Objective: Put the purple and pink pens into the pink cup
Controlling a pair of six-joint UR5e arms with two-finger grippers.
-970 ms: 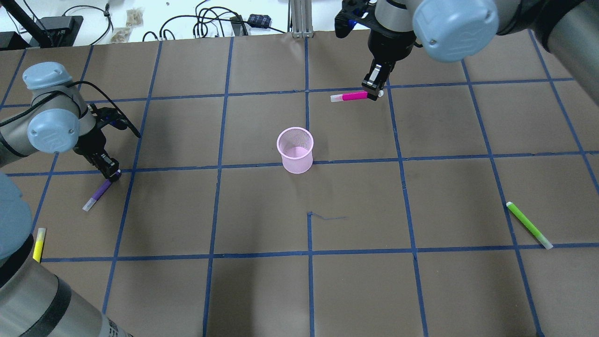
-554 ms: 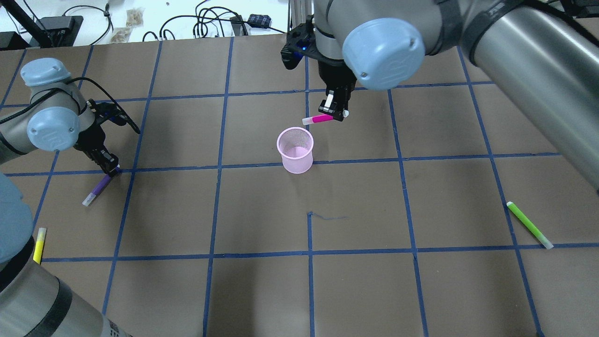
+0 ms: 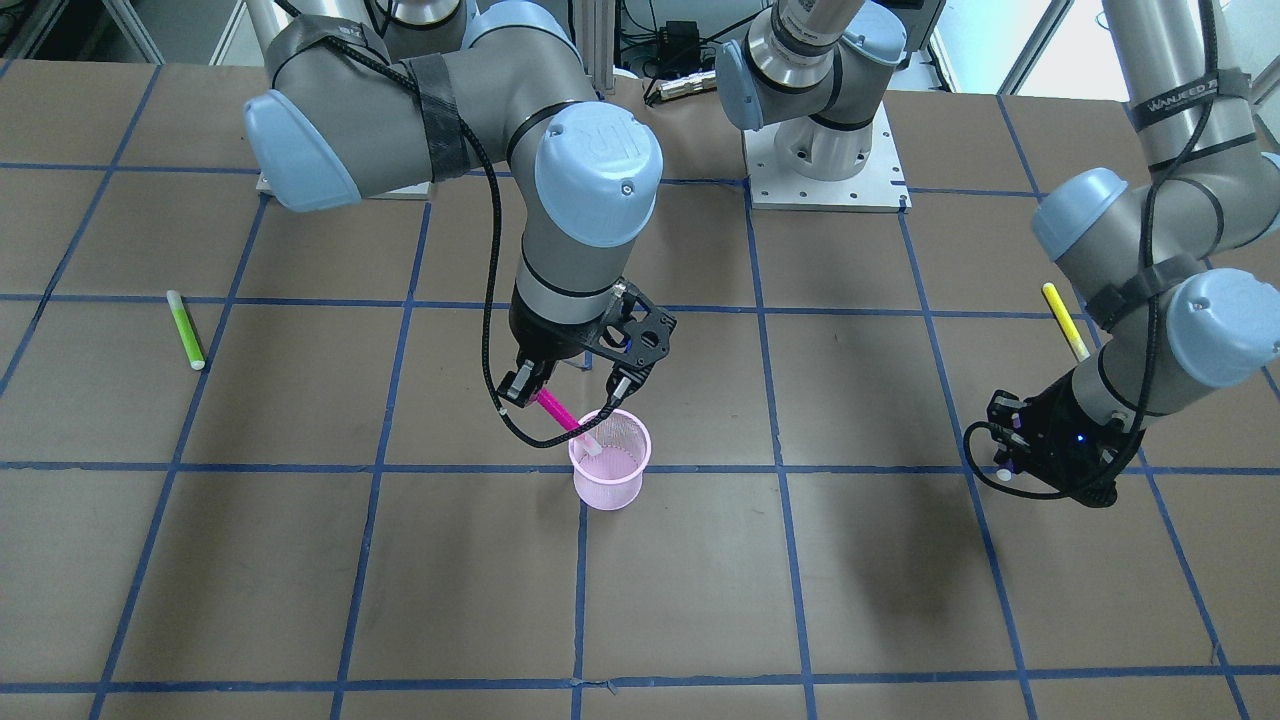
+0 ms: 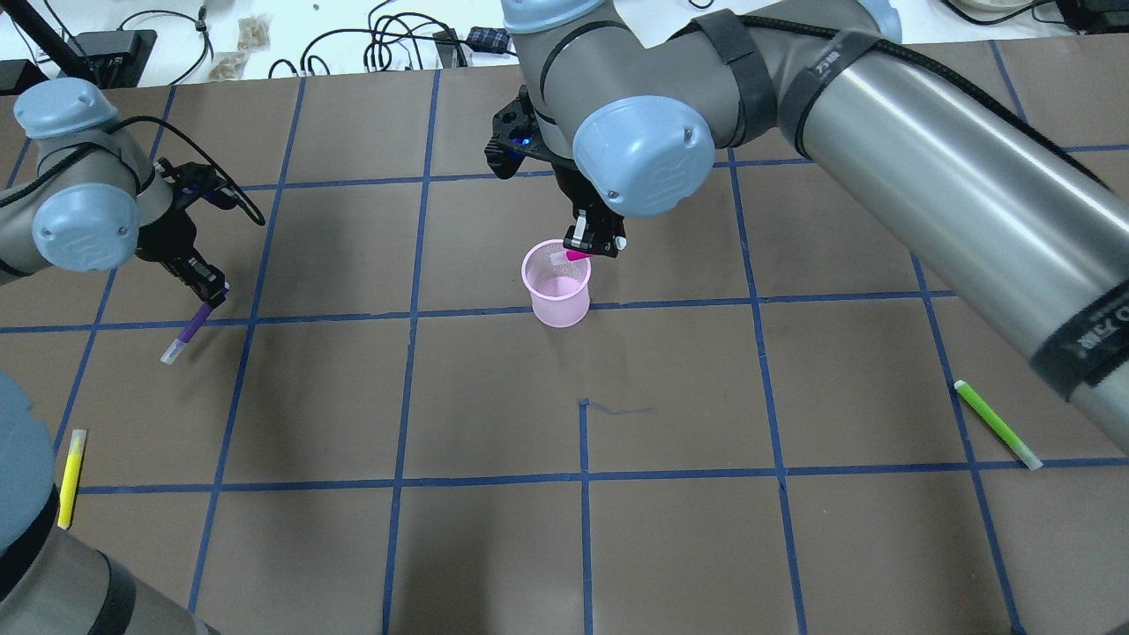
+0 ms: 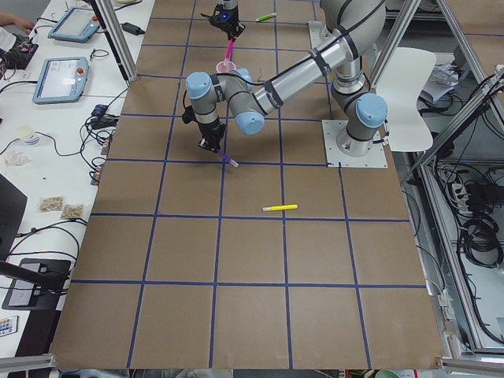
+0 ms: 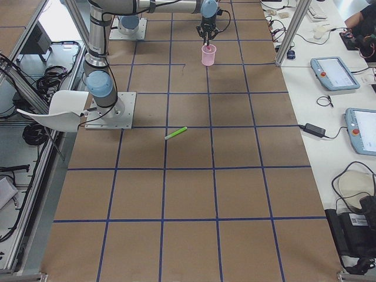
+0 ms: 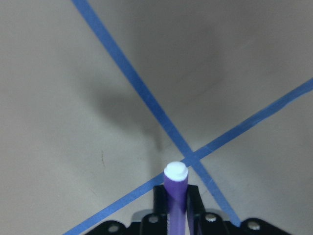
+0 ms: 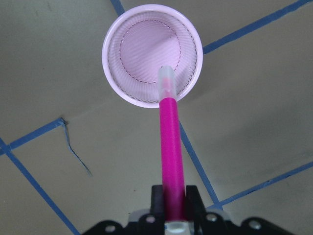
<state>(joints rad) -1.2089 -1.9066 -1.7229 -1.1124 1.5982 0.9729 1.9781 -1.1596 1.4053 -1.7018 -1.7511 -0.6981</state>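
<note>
Pink cup [image 4: 557, 309]: stands upright near the middle of the table [image 4: 706, 547], its mouth open and its base just beside a blue tape line.
Pink pen [image 8: 171, 147]: slanted, with its pale tip over the cup's mouth close to the rim. I cannot tell whether the tip is below the rim.
Right gripper [image 4: 593, 245]: narrow, pinching the pink pen's rear end just beside the cup.
Purple pen [image 4: 187, 333]: well apart from the cup on the robot's left, tilted with its white end down.
Left gripper [image 4: 212, 298]: clamped on the purple pen's upper end.
Green pen [image 4: 997, 423]: lies flat, far to the right.
Yellow pen [image 4: 71, 476]: lies flat by the near-left edge.
</note>
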